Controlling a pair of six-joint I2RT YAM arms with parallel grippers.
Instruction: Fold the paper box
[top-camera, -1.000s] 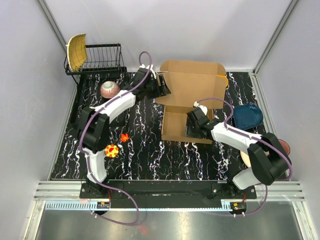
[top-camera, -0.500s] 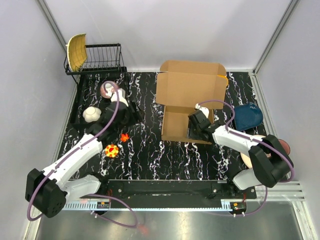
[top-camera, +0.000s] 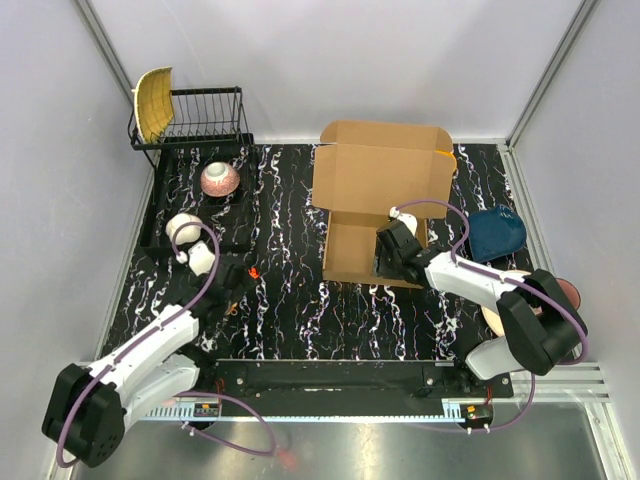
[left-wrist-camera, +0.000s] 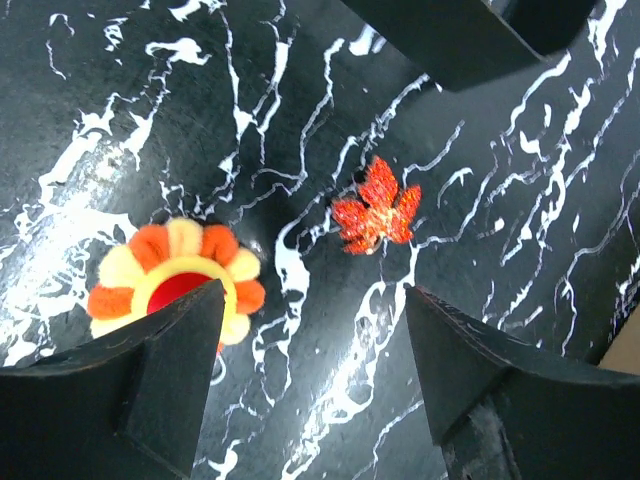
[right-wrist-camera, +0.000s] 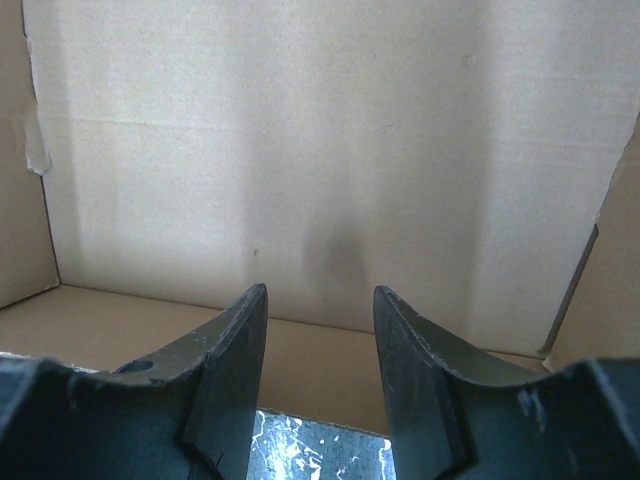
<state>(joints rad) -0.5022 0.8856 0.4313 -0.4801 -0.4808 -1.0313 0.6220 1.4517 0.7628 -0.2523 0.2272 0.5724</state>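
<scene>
A black surface (top-camera: 300, 310) veined with white is seen from above, closed in by pale grey walls. At 10 o'clock a black wire dish rack (top-camera: 205, 115) is stood, with a yellow dish (top-camera: 152, 103) leaned at its left end. Just nearer, a pink bowl (top-camera: 220, 178) and a white rounded object (top-camera: 181, 228) are set on a dark tray. A dark blue bowl (top-camera: 497, 232) is placed at 3 o'clock.

The left end effector (top-camera: 238, 283) is held at about 8 o'clock, well apart from the box. In the left wrist view its end effector (left-wrist-camera: 310, 340) is seen with the jaws wide apart and nothing between them. Below it on the surface, an orange and yellow flower-shaped toy (left-wrist-camera: 175, 285) is partly covered by the left finger, and a red maple-leaf piece (left-wrist-camera: 377, 210) is lying beyond the gap.

The right end effector (top-camera: 388, 258) is positioned at the near right part of the paper box (top-camera: 380, 170). In the right wrist view its end effector (right-wrist-camera: 320, 370) is shown with the jaws parted and nothing clamped; whether the cardboard is touched cannot be told.

The paper box is located between 12 and 1 o'clock. It is plain brown corrugated cardboard: a wide panel is raised at the far side, and a narrower part is extended toward the arms. Its pale inner wall (right-wrist-camera: 320, 150) is faced by the right wrist camera, with side flaps at both edges.
</scene>
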